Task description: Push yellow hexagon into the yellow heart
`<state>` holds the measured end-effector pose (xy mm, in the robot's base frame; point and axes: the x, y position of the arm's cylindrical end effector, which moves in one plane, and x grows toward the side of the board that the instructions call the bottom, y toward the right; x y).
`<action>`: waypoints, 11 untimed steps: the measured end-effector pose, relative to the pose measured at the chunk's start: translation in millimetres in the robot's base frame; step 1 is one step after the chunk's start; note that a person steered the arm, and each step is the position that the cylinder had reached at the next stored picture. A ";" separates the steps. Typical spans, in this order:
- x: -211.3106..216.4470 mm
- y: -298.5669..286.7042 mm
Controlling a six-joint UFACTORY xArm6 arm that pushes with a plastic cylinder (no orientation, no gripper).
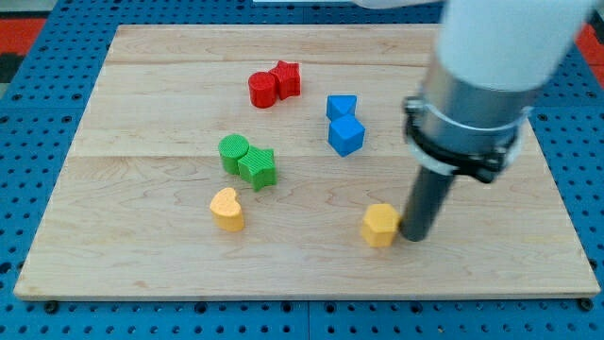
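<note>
The yellow hexagon (379, 225) lies on the wooden board toward the view's bottom, right of centre. My tip (413, 236) stands right against the hexagon's right side. The yellow heart (226, 209) lies well to the left of the hexagon, toward the view's bottom left of centre, with bare board between them. The rod rises from the tip into the grey and white arm body at the view's upper right.
A green cylinder (233, 151) and green star (258, 167) sit just above the heart. Two blue blocks (344, 124) lie above the hexagon. A red cylinder (262, 90) and red star (286, 77) sit near the top. The board's bottom edge (302, 295) is close.
</note>
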<state>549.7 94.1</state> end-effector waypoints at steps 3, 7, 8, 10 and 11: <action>20.4 -31.4; 4.8 -105.9; 2.9 -41.7; -14.1 -90.1; -30.6 -41.5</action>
<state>519.1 52.6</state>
